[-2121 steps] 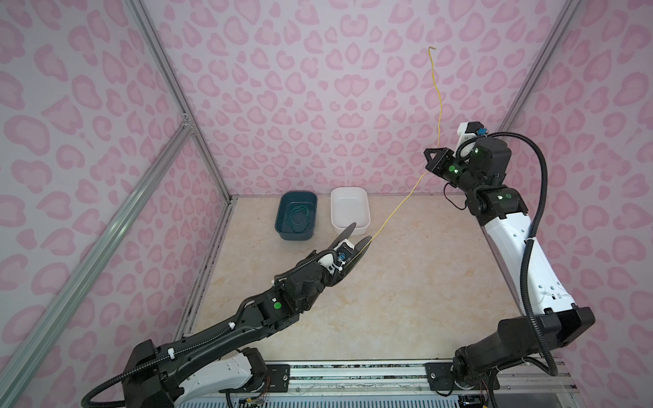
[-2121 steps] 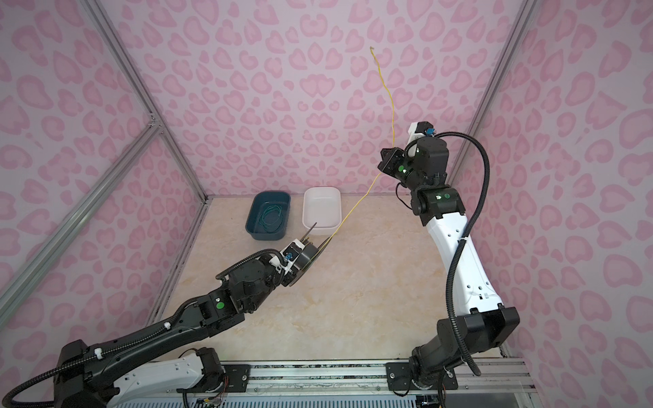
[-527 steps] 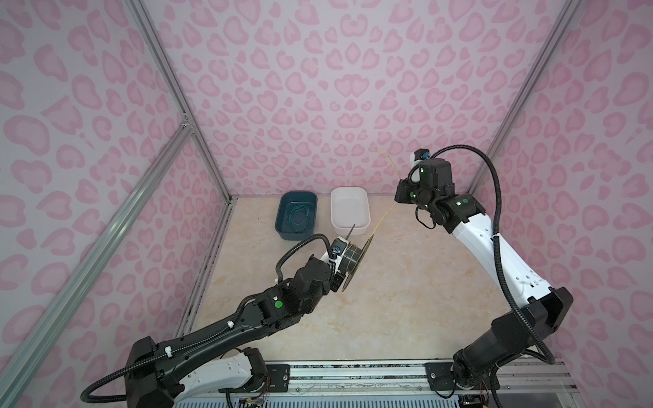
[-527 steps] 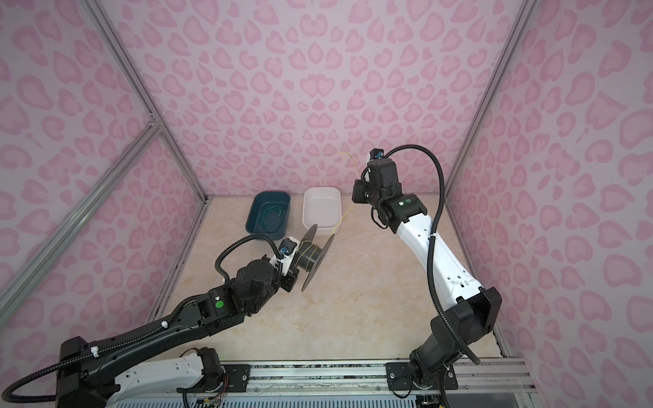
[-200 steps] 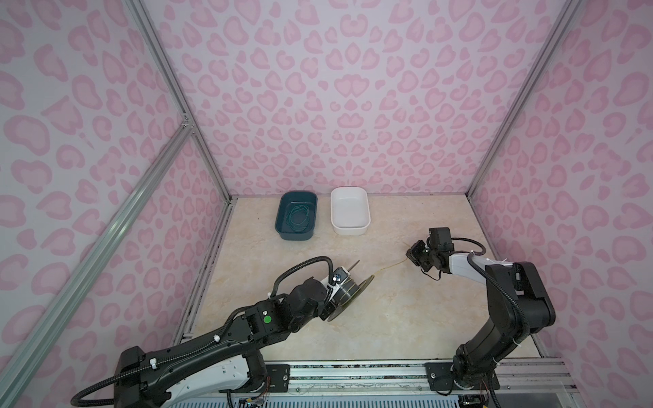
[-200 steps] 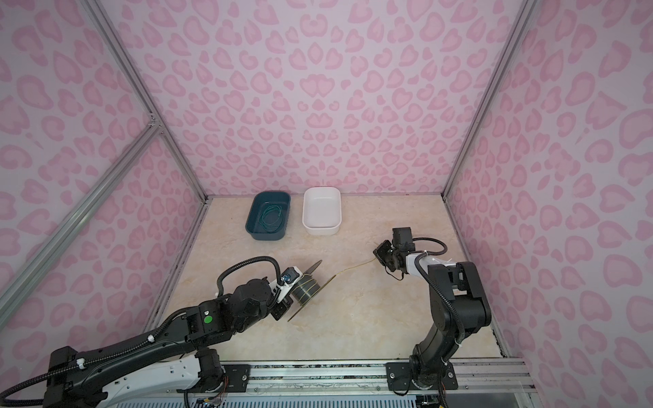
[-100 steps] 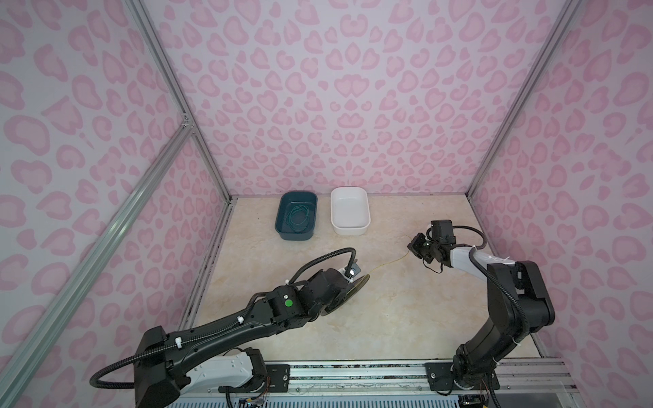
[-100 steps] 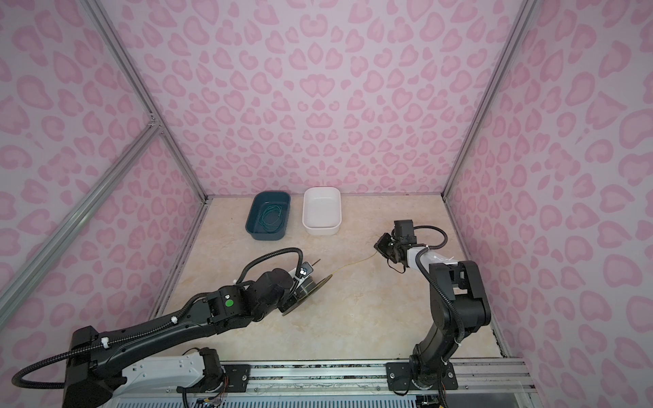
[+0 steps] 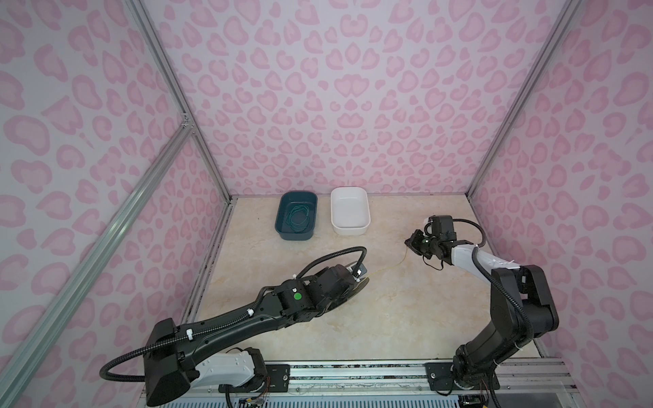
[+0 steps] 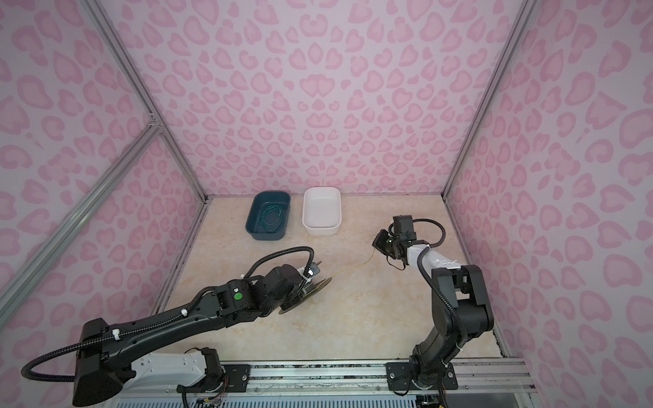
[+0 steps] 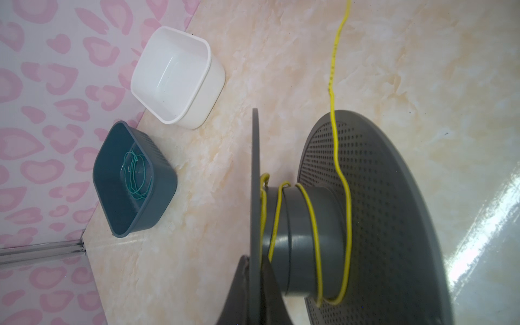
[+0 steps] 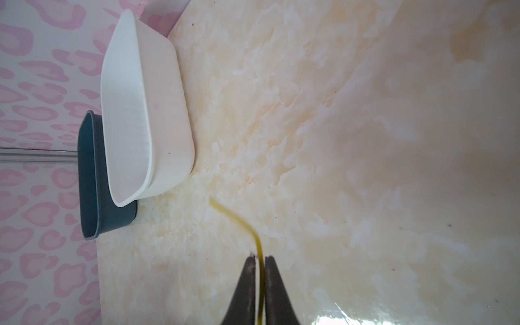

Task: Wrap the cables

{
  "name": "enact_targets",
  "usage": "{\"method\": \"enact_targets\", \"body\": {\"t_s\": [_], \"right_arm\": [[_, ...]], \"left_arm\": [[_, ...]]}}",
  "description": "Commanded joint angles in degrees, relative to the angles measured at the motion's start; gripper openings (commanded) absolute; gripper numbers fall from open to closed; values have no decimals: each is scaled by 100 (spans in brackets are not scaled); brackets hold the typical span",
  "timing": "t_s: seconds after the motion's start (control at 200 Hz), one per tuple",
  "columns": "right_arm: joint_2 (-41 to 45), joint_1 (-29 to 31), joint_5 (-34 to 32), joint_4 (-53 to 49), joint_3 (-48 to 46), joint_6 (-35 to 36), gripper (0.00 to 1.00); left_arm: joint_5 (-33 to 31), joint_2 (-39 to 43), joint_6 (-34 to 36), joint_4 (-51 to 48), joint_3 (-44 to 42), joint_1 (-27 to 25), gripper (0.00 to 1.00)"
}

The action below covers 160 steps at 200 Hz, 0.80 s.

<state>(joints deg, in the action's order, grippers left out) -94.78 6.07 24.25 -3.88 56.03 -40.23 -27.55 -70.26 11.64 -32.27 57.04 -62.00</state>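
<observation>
Left wrist view: left gripper (image 11: pixel 254 263) clenched on the flange of a grey spool (image 11: pixel 304 239), mid-table. The thin yellow wire (image 11: pixel 333 67) is loosely coiled there and trails right, between barely parted jaws of the right gripper (image 12: pixel 260 260); grip uncertain. Likely light, limp, slippery; pinch near its free end.

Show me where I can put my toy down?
Free: the near table strip between both arm bases. Crowded: the middle, where the yellow wire runs from spool to right gripper, and the back by the teal bin and white bin.

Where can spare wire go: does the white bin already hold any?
No, the white bin shows a bare inside in the left wrist view.
</observation>
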Motion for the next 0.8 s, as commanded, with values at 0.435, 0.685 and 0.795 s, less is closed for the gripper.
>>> {"method": "enact_targets", "body": {"t_s": [0.435, 0.685, 0.795], "right_arm": [[803, 196, 102, -821, 272, 558, 21], [1398, 253, 15, -1078, 169, 711, 22], [1770, 471, -342, -1386, 106, 1077, 22]], "left_arm": [[279, -1161, 90, -966, 1165, 31, 4], [-176, -1699, -227, -654, 1753, 468, 4], [-15, -1818, -831, -365, 2099, 917, 4]]}}
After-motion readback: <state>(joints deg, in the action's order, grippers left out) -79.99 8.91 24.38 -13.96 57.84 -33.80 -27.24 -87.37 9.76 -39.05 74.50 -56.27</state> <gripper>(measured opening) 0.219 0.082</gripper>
